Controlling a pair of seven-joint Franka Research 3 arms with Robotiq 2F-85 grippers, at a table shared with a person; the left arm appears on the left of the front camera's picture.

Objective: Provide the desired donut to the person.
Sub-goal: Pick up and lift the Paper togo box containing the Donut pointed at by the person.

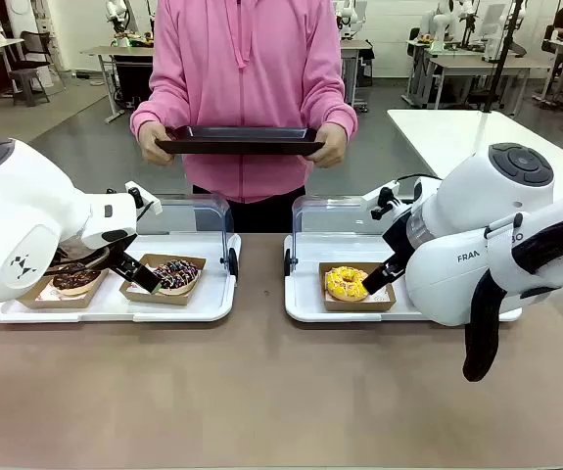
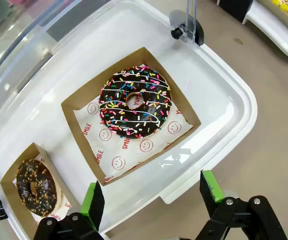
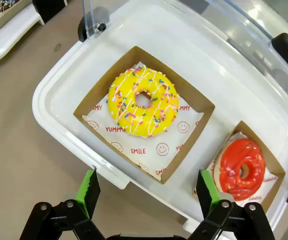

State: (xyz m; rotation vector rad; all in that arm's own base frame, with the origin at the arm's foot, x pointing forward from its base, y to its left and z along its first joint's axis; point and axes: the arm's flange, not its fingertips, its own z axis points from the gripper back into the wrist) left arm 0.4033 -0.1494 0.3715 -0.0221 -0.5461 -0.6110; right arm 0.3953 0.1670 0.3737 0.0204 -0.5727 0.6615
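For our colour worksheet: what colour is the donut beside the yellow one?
The donut is red-orange; right wrist view shows it best.

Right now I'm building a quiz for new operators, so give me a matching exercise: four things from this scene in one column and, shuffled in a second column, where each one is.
Things:
1. yellow sprinkled donut
2. red-glazed donut
3. chocolate donut with rainbow sprinkles
4. dark tray

Places:
A. held in the person's hands
B. boxed, straight ahead of the left claw
C. boxed, straight ahead of the right claw
D. boxed, off to one side of the right claw

Pairs: 1-C, 2-D, 3-B, 4-A.
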